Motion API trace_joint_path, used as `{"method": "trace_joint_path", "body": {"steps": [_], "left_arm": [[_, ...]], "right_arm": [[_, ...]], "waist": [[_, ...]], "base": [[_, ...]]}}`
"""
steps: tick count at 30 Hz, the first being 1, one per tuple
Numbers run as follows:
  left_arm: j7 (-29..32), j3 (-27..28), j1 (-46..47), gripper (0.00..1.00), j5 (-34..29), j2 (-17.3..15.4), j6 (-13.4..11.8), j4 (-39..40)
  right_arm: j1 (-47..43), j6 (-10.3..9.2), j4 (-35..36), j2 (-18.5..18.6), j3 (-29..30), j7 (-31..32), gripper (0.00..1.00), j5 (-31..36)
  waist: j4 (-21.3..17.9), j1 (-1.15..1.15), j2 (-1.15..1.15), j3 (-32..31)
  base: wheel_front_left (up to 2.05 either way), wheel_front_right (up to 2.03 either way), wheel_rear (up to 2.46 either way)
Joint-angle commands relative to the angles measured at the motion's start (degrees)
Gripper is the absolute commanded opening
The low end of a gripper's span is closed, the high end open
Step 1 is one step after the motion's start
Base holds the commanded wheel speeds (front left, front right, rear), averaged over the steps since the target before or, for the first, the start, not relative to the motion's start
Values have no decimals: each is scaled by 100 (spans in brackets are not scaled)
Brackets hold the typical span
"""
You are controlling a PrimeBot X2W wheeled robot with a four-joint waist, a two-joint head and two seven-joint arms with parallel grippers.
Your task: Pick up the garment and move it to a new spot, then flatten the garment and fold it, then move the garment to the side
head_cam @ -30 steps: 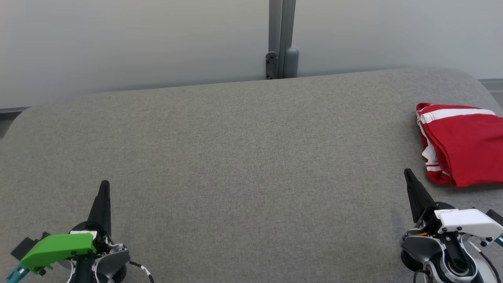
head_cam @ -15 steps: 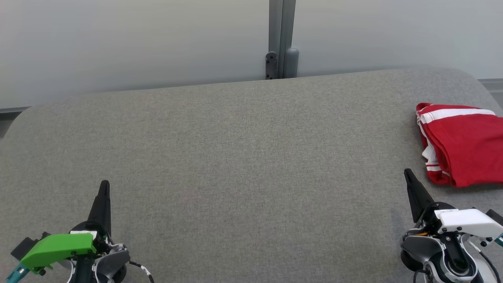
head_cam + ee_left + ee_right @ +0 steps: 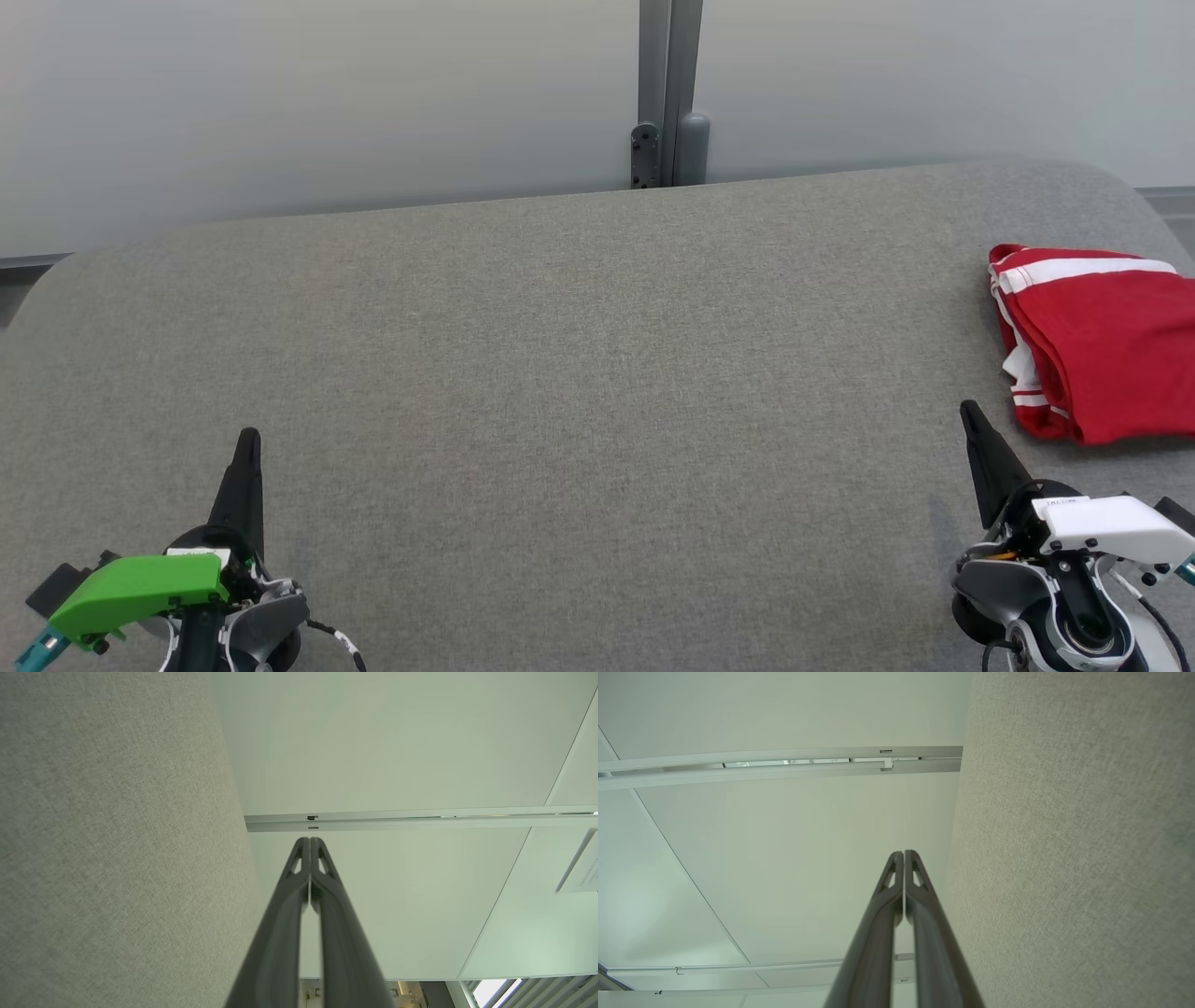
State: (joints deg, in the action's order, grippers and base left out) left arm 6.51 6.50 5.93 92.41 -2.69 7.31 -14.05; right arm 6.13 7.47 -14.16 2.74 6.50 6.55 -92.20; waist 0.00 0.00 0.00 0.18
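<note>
Red garment (image 3: pixel 1102 345) folded at right; left tool (image 3: pixel 247 441), right tool (image 3: pixel 969 413) closed, empty, pointing toward wall (image 3: pixel 280 112)

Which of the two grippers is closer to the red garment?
The right gripper, white-bodied: the red garment lies near its tip, not touching. The left gripper, green-bodied, is far from it.

A table (image 3: pixel 560 373) covered in grey woven fabric, its far corners rounded, spans the lower two thirds of the head view. Behind it stands a pale wall (image 3: pixel 280 93), split at top centre by a grey vertical post (image 3: pixel 670 84) with a small rounded fitting (image 3: pixel 692 147) at its foot. In the left wrist view a metal rail (image 3: pixel 420 817) crosses the pale panels, a white notice (image 3: pixel 581 868) hangs at the right edge, and slats (image 3: pixel 537 991) show at lower right.
</note>
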Motion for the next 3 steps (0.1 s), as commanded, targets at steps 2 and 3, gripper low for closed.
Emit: {"method": "trace_joint_path", "body": {"steps": [2, 3], "left_arm": [[22, 13, 74, 0, 4, -36, 36, -3], [22, 13, 74, 0, 4, -36, 36, -3]], "right_arm": [[33, 4, 23, 26, 9, 18, 0, -39], [33, 4, 23, 26, 9, 18, 0, -39]], "waist": [[0, 0, 0, 0], [0, 0, 0, 0]], "base": [[0, 0, 0], [0, 0, 0]]}}
